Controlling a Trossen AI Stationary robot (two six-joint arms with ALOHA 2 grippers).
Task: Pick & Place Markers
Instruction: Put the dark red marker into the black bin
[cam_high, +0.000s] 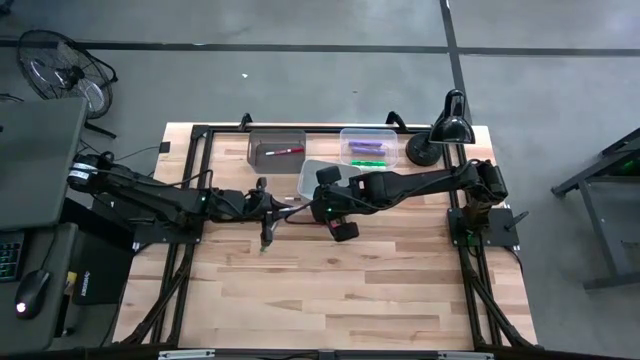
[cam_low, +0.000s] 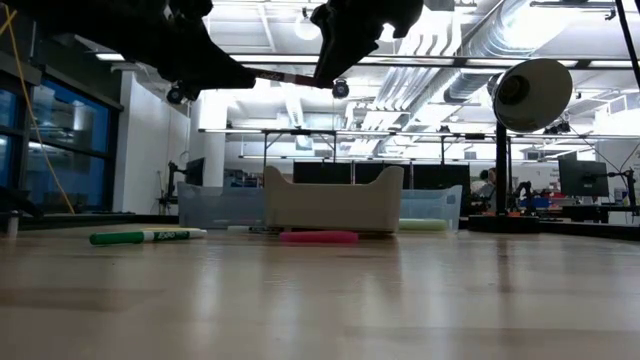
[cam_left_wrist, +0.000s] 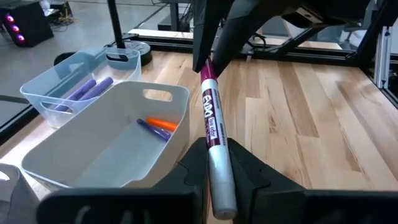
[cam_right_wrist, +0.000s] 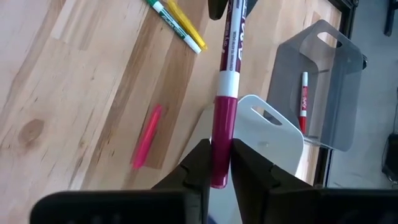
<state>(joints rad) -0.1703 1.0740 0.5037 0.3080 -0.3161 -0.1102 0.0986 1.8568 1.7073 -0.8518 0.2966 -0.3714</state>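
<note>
Above the worktop, the left gripper and right gripper jaws both pinch one maroon marker near the white bin; uneven release could drop it.

From my station I see grey concrete floor round the table, a fan far left, ceiling ducts and strip lights above distant desks

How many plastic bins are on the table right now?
3: a grey bin at the far edge, a clear bin beside it, a white bin in front of them, partly under the right arm.
</note>
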